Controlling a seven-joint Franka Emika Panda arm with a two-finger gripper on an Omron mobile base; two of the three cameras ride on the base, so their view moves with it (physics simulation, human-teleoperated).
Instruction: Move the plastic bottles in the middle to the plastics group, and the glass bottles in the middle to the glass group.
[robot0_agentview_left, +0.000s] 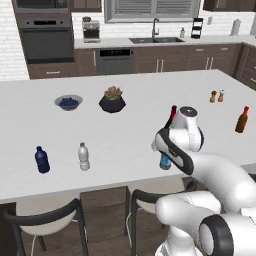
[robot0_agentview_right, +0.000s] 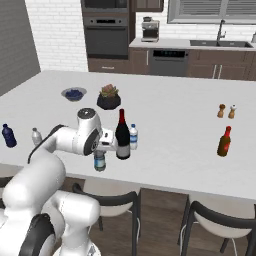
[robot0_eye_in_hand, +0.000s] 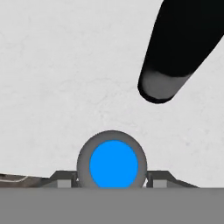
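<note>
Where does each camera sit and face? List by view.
Left base view: behind-left of the arm, facing forward-down over the counter; arm at lower right.
Right base view: behind-right, same heading; arm at lower left.
Hand view: on the hand, looking down on the water bottle in the gripper.
Shared by base views: that bottle, the glass bottle.

You look straight down on a blue-topped bottle (robot0_eye_in_hand: 113, 164) clamped between the finger tips (robot0_eye_in_hand: 65, 178). A dark bottle (robot0_eye_in_hand: 183, 48) stands just beside it on the white counter (robot0_eye_in_hand: 57, 78).

No lettering, brand, number or sign is legible on anything here
</note>
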